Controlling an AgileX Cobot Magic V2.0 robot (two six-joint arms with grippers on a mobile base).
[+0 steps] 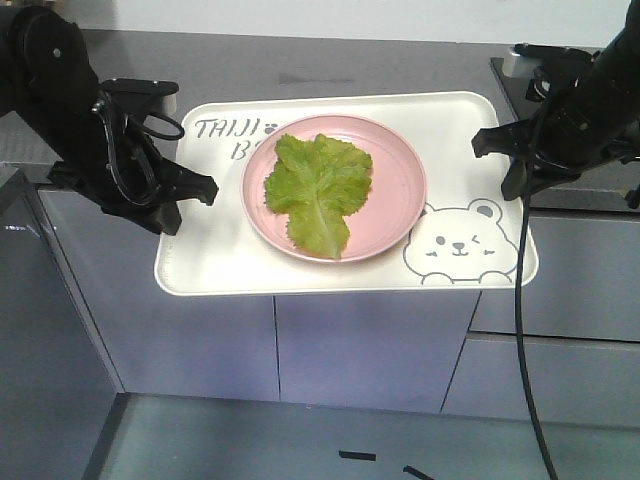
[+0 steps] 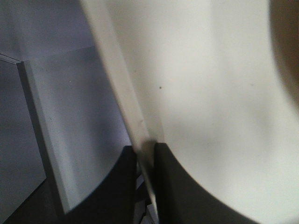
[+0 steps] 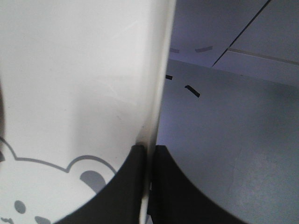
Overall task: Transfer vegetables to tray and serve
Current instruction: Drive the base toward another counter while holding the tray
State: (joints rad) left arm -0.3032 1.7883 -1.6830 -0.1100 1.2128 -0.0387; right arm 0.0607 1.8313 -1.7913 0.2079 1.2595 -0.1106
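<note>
Pinching tray (image 1: 200, 255) rims — left end effector (image 1: 190, 200), right end effector (image 1: 498, 165); lettuce leaf (image 1: 318, 190) between.

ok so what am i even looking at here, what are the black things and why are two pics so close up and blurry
The black things are a robot's two arms, each ending in a two-fingered gripper. The wide picture looks forward from the robot: its left gripper and right gripper each pinch a side rim of a cream tray with a bear drawing. A pink plate stands on the tray, with a lettuce leaf lying on it. The two close pictures come from cameras on the wrists: each shows the tray's rim clamped between dark fingers, so near that it blurs.
</note>
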